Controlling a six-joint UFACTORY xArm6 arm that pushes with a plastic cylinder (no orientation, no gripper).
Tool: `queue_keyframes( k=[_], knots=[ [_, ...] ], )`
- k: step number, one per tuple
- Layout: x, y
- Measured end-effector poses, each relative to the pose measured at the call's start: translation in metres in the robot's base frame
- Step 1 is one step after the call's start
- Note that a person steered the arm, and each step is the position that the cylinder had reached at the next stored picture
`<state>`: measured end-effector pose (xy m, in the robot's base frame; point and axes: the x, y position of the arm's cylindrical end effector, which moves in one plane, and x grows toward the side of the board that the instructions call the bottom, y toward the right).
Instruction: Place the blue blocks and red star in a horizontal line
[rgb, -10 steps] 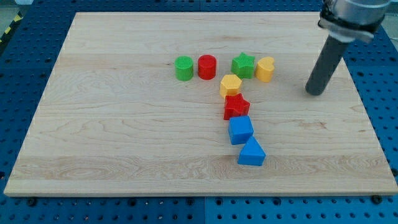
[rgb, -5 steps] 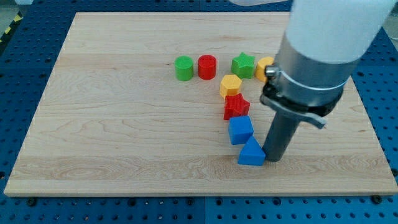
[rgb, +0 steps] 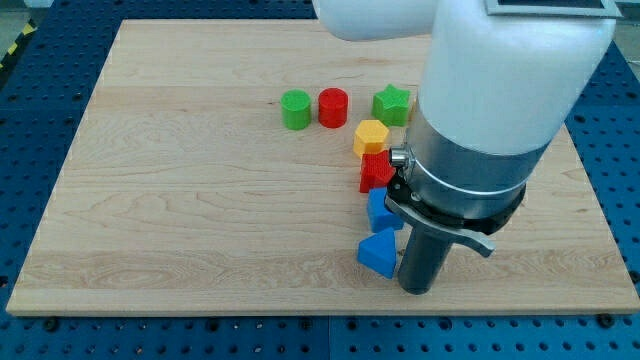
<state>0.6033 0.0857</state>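
**Tip pressed against the blue triangle near the worktop's lower edge**

Pale wood makes up our worktop (rgb: 180, 200), which sits on a blue perforated base. We carry no claw, so nothing opens or closes; our dark rod ends in my tip (rgb: 417, 290), low on the board and touching the right side of the blue triangular block (rgb: 379, 253). Up and to the tip's left the blue cube (rgb: 380, 211) is partly hidden by our arm, and above that the red star (rgb: 375, 172) shows only its left part. The three run in a roughly vertical column rather than the horizontal row we want.

Beyond the star, farther up from the tip, sit the yellow hexagon (rgb: 370, 135), the green star (rgb: 392, 102), the red cylinder (rgb: 332, 106) and the green cylinder (rgb: 295, 109).

Our risk: a push that meets the triangle off-centre would, we judge, spin it away instead of sliding it. The yellow hexagon touches the red star, so shifting the star could drag it along. Our own arm hides much of the right side.
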Motion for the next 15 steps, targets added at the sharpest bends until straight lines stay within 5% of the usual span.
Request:
queue_keyframes(
  k=[5, 8, 9, 11, 13, 15],
  knots=[
    [-0.035, -0.102],
    [-0.035, -0.088],
    [-0.023, -0.042],
    [-0.012, -0.15],
    [-0.103, -0.244],
    [-0.137, -0.082]
  ],
)
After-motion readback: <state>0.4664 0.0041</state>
